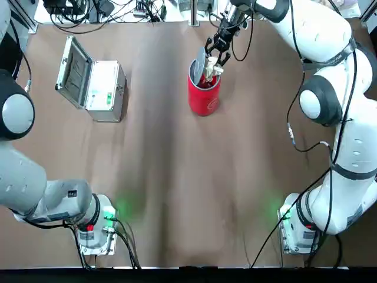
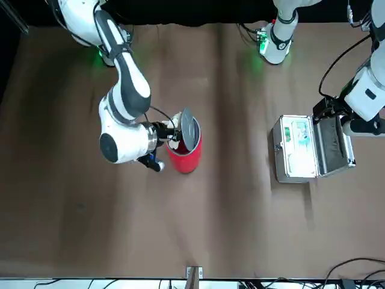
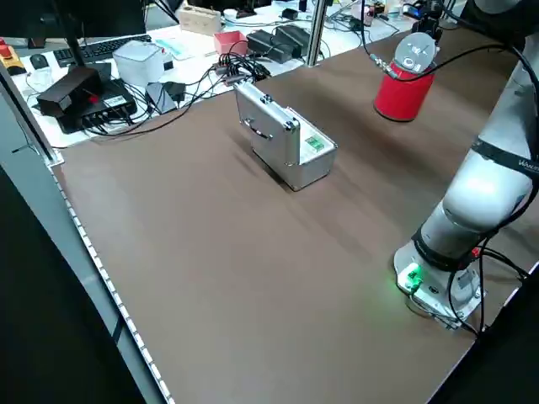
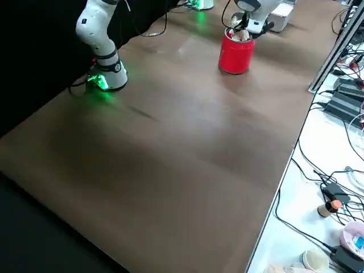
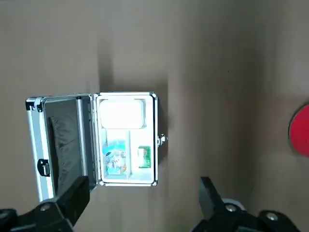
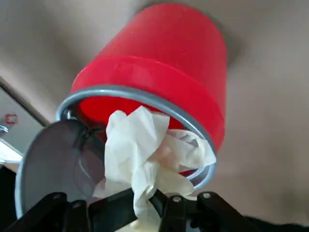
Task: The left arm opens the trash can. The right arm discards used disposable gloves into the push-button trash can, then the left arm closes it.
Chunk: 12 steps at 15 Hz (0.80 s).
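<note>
Gloves (image 6: 145, 154): crumpled thin cream wad over red cylindrical trash can (image 6: 159, 77).

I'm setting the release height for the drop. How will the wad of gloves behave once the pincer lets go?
Probably limp: the gloves drape in thin crumpled folds from the right pincer, which pinches them over the open trash can. Likely very light, so they may snag on the rim instead of dropping in. A loose fold might cling to a finger.
</note>
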Tool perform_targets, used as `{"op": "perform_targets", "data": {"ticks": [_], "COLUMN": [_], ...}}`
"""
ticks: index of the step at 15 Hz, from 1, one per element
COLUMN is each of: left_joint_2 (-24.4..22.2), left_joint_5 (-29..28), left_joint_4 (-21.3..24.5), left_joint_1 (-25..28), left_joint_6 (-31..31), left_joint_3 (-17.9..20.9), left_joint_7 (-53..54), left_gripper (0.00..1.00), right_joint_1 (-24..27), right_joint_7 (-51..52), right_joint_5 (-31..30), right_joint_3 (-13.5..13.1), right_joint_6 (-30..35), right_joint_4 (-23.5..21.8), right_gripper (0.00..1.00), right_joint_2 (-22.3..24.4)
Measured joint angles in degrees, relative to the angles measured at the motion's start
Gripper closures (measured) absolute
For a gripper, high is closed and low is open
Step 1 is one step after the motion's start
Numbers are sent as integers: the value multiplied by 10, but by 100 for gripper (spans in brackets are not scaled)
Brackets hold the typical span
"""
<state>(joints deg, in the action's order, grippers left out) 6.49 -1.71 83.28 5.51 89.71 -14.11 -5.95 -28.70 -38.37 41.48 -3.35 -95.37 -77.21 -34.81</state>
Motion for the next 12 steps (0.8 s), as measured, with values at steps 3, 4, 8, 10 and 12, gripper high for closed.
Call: {"op": "perform_targets", "data": {"ticks": [3, 4, 8, 10, 12], "left_joint_2": [0, 0, 0, 0, 0], "left_joint_5": [0, 0, 0, 0, 0], "left_joint_4": [0, 0, 0, 1, 1], "left_joint_1": [0, 0, 0, 0, 0], "left_joint_6": [0, 0, 0, -1, -2], "left_joint_3": [0, 0, 0, 0, 0], "left_joint_7": [0, 0, 0, 0, 0], "left_gripper": [0, 0, 0, 0, 0], "right_joint_1": [10, 12, 13, 14, 15], "right_joint_7": [-31, -33, -56, -61, -62], "right_joint_5": [30, 32, 33, 33, 34], "right_joint_3": [0, 0, 0, 0, 0], "right_joint_6": [0, 0, 0, 0, 0], "right_joint_4": [0, 0, 0, 0, 0], "right_gripper": [100, 100, 98, 84, 66], "right_joint_2": [-14, -17, -19, -19, -19]}}
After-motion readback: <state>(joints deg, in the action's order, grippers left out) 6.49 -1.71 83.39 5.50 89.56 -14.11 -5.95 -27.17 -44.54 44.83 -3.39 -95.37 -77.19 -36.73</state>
